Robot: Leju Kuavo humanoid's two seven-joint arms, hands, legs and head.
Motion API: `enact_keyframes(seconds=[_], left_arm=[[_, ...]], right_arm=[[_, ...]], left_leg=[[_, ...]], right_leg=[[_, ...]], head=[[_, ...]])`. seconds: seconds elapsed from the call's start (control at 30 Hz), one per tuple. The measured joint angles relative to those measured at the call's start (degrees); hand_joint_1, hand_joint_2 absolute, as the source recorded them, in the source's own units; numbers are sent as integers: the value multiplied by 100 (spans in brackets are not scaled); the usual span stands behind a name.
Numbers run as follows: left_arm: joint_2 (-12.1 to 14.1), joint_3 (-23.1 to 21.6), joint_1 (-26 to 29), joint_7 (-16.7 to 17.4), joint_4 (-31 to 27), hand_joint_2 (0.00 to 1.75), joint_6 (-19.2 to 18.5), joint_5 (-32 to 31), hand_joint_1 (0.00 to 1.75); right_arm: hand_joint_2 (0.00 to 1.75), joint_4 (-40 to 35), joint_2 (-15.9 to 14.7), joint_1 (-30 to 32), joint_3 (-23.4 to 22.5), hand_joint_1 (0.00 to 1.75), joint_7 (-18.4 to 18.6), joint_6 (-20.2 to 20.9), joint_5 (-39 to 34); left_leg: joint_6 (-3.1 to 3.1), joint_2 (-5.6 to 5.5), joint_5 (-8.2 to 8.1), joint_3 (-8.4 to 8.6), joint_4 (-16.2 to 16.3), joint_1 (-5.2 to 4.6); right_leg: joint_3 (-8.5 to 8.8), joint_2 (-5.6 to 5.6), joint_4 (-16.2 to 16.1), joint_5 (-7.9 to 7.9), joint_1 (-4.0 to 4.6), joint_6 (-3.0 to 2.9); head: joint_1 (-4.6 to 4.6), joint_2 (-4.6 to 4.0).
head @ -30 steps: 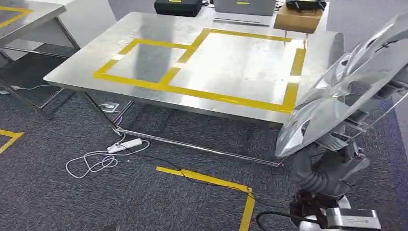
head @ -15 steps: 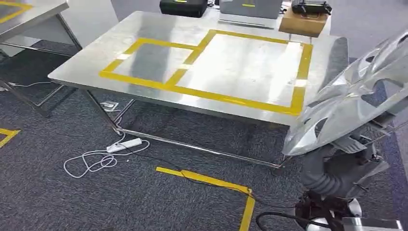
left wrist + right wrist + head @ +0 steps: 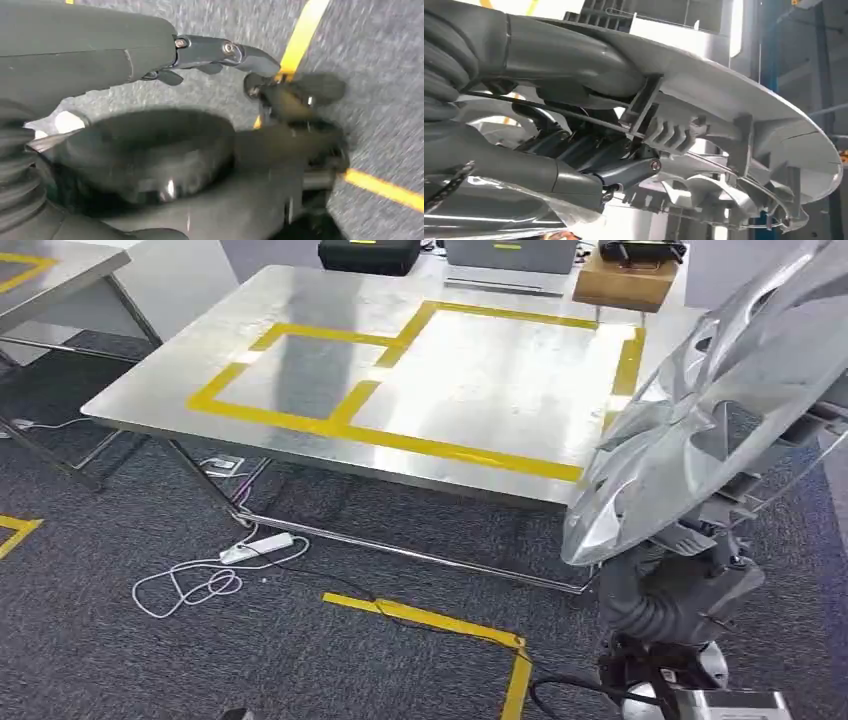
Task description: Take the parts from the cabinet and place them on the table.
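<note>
Part: a silver hubcap, a large round disc of glossy metallic plastic with spoke-shaped cut-outs through its face; the head view showed it tilted, its front side turned toward the table.
Part, back side: the right wrist view showed pale grey ribs, clips and a thin wire ring running round the inside of the rim.
Part, place: held up in the air at the right of the head view, beside and partly in front of the table's near right corner, clear of the tabletop.
Right hand: wrapped on the back of the hubcap, thick grey thumb over the rim and darker fingers under the ribs, gripping it.
Left hand: hung over the carpet with nothing in it; the picture was blurred and I could not tell whether the fingers were spread or curled.
Table: steel top with two yellow tape rectangles side by side, the larger one nearest the hubcap and bare inside.
Table, far edge: a black case, a grey box and a cardboard box stood in a row.
Floor: grey carpet with yellow tape lines, a white power strip and its looped cord near the table's legs.
Left side: a second steel table stood well apart.
</note>
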Motion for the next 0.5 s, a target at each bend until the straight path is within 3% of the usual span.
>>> enact_keyframes(seconds=[0.07, 0.1, 0.13, 0.17, 0.23, 0.27, 0.3, 0.4, 0.43, 0.5], left_arm=[[79, -66, 27, 101, 0, 175, -72, -81, 0], [113, -113, 55, 169, 0, 175, -138, -142, 0], [144, -144, 81, 258, 0, 175, -239, -230, 0], [183, -213, 107, 319, 0, 175, -341, -299, 0], [240, -284, 137, 369, 0, 175, -431, -361, 0], [273, -308, 152, 369, 0, 175, -446, -365, 0], [291, -339, 151, 376, 0, 175, -466, -383, 0], [363, -433, 180, 555, 0, 175, -538, -527, 0], [365, -488, 192, 641, 0, 175, -577, -606, 0], [393, -575, 192, 715, 0, 175, -649, -706, 0]], right_arm=[[175, 44, 9, -7, 4, 175, 0, -7, 13], [175, 66, 9, -8, 7, 175, 0, -7, 18], [175, 94, 17, -7, 9, 175, 0, -9, 20], [175, 122, 26, -8, 9, 175, 0, -11, 24], [175, 164, 48, -14, 9, 175, 0, -17, 28], [175, 177, 61, -22, 9, 175, 0, -17, 31], [175, 192, 70, -36, 9, 175, -2, -24, 37], [175, 240, 103, -45, 13, 175, 4, -26, 85], [175, 260, 142, -48, 13, 175, 9, -26, 125], [175, 297, 192, -79, 20, 175, 24, -33, 173]], left_leg=[[-44, 0, -378, -516, 964, 27], [-55, 1, -426, -703, 1271, 32], [-56, 1, -324, -746, 1283, 38], [-49, 1, -83, -672, 1047, 44], [0, 0, 543, -263, 43, 43], [30, -3, 607, -116, -297, 30], [49, -1, 581, -98, -376, -1], [98, -7, 545, -103, -424, -15], [155, -1, 594, -67, -513, 24], [206, 2, 623, -56, -544, 41]], right_leg=[[6, -13, 1, -20, 4, -27], [13, -11, 2, -27, 4, -36], [28, -5, 2, -37, 4, -38], [49, 8, 2, -47, 4, -33], [108, 21, 2, -73, 4, -12], [115, 20, -1, -78, 3, -4], [93, 29, 14, -84, 36, 26], [79, 8, -24, -51, 18, 118], [76, 9, -20, -72, 36, 161], [-113, 6, 317, -330, 21, 194]], head=[[11, 0], [4, 0], [9, 0], [4, 0], [7, 0], [9, 0], [15, 0], [7, 0], [20, 0], [46, 0]])
